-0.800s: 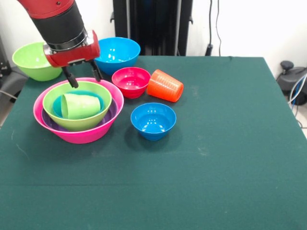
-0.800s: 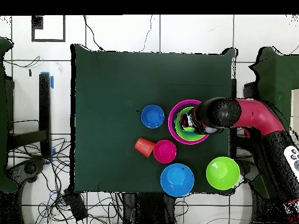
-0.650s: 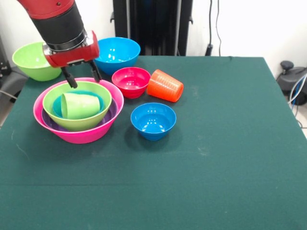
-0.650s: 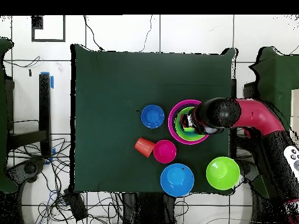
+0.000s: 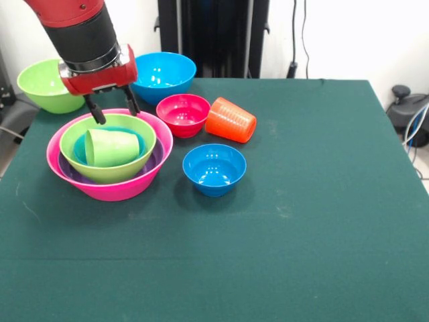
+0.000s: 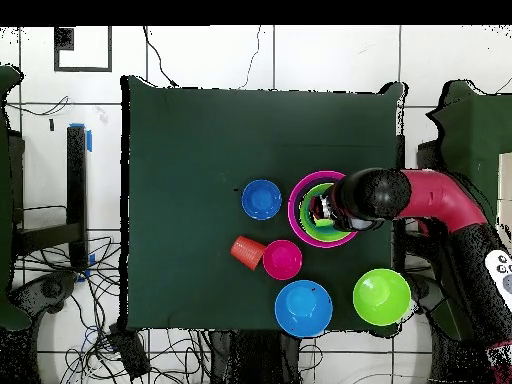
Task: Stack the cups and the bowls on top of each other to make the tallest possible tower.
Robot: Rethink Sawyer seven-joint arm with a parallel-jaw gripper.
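Gripper (image 5: 111, 109): fingers spread, empty, above far rim of nested pink bowl (image 5: 120, 190) stack at left | lime cup (image 5: 112, 147) lies tipped inside stack | I'd right it before adding the small red bowl (image 5: 183, 114).

No text, label, brand, number or sign can be read in either view. The bowls, the cups and the worktop (image 5: 322, 201) carry no lettering that shows. A small white patch on the arm (image 6: 497, 263) at the overhead view's right edge may be a marking, but it is too small to read.
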